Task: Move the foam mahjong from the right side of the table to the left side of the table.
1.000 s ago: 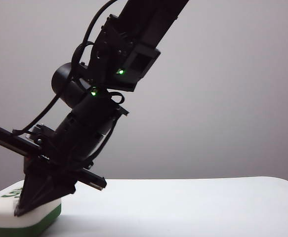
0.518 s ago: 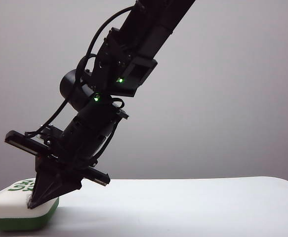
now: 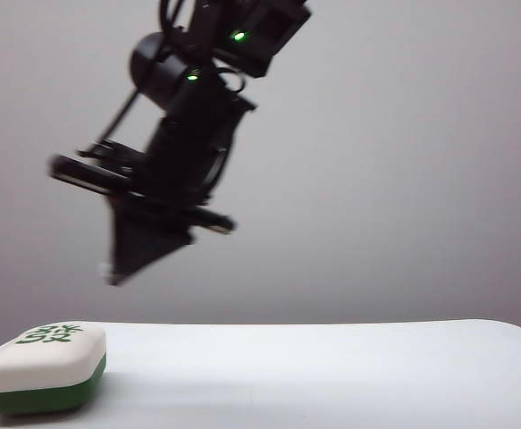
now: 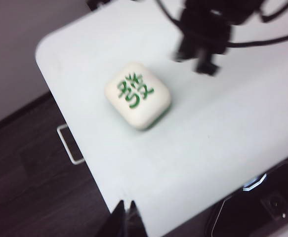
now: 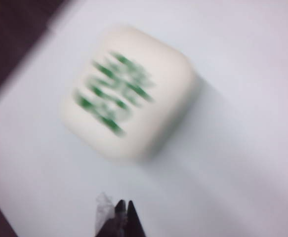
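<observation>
- We see the foam mahjong (image 3: 46, 368) lying flat at the lower left of the exterior view, close to the far left corner of the desk (image 3: 331, 375), nothing touching it.
- It is a chunky block with softly rounded corners and edges: a matte cream-white upper part over a dark green base layer, with a green Chinese character on its top face, which points straight up.
- In the exterior view its long axis runs roughly away from the camera; in the left wrist view the foam mahjong (image 4: 138, 94) sits diagonally, near the desk's (image 4: 223, 148) rounded corner.
- The desk is plain, smooth and white, with a faint sheen and rounded corners.
- The right end effector (image 3: 117, 275) hangs in the upper left of the exterior view, well above the tile and tilted down to the left; it is black, angular and motion-blurred.
- In the right wrist view the right end effector (image 5: 123, 207) shows its two dark fingertips pressed together with nothing between them, and the blurred tile (image 5: 129, 98) lies apart from them.
- The left end effector (image 4: 125, 206) appears at the bottom edge of the left wrist view, its fingertips also closed together and empty, well apart from the tile.
</observation>
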